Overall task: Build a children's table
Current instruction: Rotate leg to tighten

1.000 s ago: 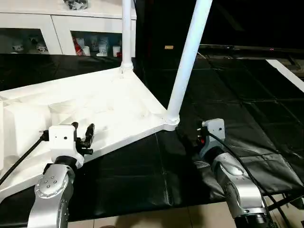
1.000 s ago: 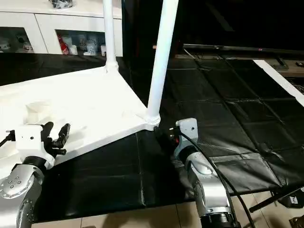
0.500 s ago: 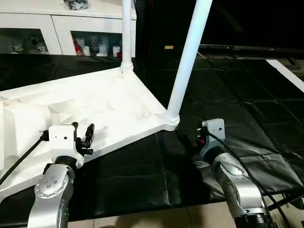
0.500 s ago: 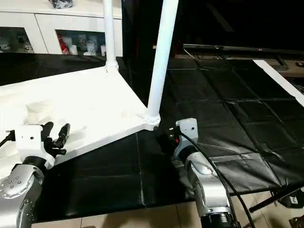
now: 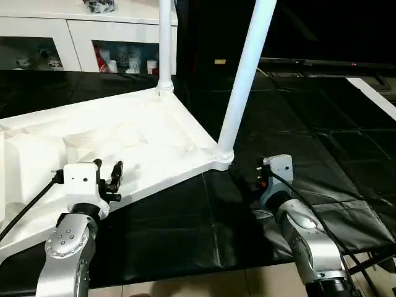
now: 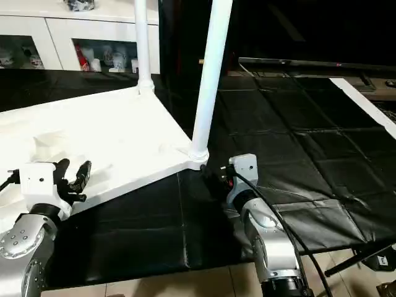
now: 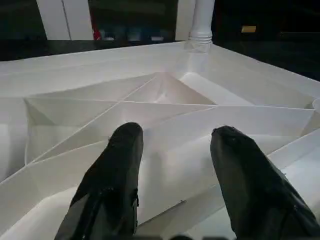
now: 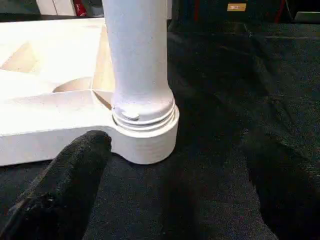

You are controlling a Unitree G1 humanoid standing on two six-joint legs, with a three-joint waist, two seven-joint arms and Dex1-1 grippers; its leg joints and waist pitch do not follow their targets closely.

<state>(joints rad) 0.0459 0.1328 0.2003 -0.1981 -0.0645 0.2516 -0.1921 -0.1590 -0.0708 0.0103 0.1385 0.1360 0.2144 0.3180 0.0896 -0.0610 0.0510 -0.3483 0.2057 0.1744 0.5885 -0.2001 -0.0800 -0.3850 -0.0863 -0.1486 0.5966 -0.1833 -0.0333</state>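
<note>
White tabletop (image 5: 124, 133) is lying underside-up with two legs (image 5: 242, 80) standing; two remain. Left gripper (image 7: 175, 165) half-spread, right gripper (image 8: 170, 200) spread wide, both empty.

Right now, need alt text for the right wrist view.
A round white plastic table leg stands upright in the corner socket of the upturned white plastic tabletop, on a table covered with a black sheet. The right gripper is open, its two black fingers low in front of the socket, holding nothing.

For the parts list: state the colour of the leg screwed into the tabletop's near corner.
White, like the tabletop; the leg shows best in the right wrist view.
</note>
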